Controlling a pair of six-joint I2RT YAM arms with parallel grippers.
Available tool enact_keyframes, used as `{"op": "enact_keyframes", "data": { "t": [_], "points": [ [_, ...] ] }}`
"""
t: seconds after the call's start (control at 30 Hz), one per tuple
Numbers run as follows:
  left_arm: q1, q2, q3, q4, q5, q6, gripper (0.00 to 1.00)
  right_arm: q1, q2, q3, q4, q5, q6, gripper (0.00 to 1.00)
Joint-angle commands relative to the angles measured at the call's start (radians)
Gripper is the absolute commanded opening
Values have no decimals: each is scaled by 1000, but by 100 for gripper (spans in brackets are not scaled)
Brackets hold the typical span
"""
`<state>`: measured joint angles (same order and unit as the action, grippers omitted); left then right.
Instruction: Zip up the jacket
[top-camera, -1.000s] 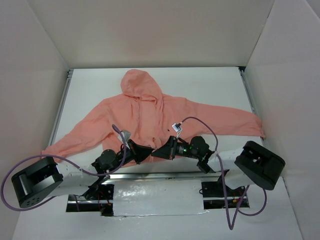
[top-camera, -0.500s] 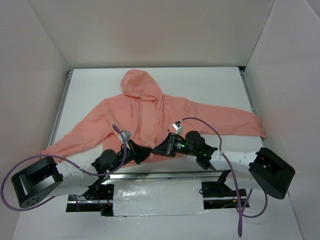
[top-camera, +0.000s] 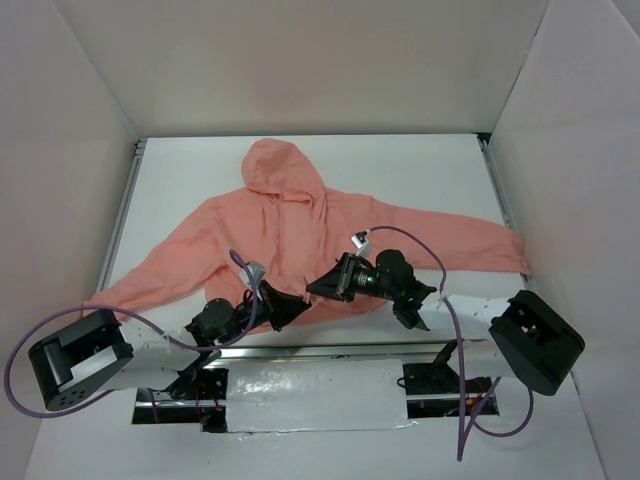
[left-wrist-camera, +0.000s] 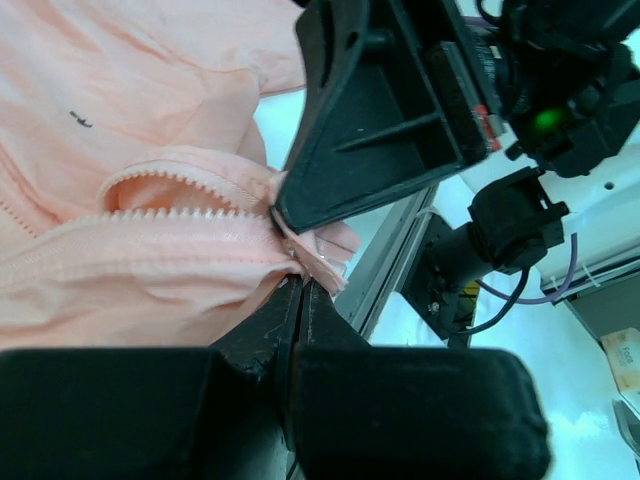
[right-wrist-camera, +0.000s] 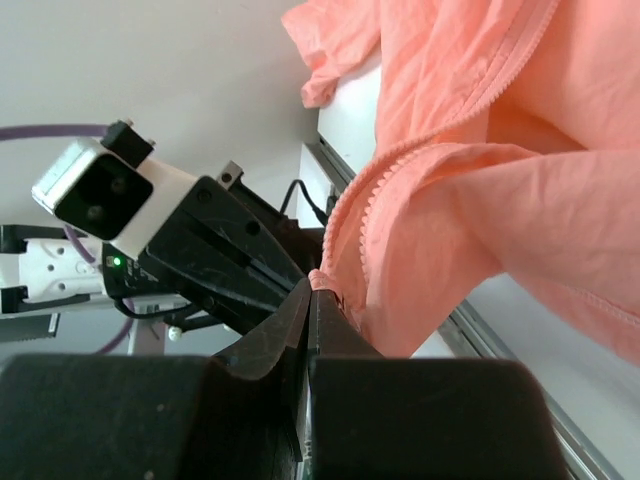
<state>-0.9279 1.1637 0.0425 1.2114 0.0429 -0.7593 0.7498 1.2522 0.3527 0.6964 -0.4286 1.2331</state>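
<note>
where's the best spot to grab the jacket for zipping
At the zipper's bottom end on the hem of the jacket, coming in from the near edge. It lies flat, hood far, so the open teeth end at that edge; the left claw and right claw pinch there.

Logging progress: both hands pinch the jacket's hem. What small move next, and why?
Probably the right hand should pull toward the hood while the left hand anchors the hem: both are shut on the jacket at the zipper's foot, and the zipper teeth just above lie apart.
</note>
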Motion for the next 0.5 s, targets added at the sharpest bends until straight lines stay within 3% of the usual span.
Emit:
{"op": "enact_keyframes", "data": {
  "t": [0.0, 0.27, 0.47],
  "points": [
    [-6, 34, -109, 131, 80, 25, 0, -35, 32, 55, 84, -27, -1, 0],
    [-6, 90, -92, 160, 117, 28, 0, -49, 87, 109, 123, -81, 2, 0],
    [-8, 97, -87, 171, 152, 35, 0, -63, 44, 74, 83, -24, -18, 0]
  ]
}}
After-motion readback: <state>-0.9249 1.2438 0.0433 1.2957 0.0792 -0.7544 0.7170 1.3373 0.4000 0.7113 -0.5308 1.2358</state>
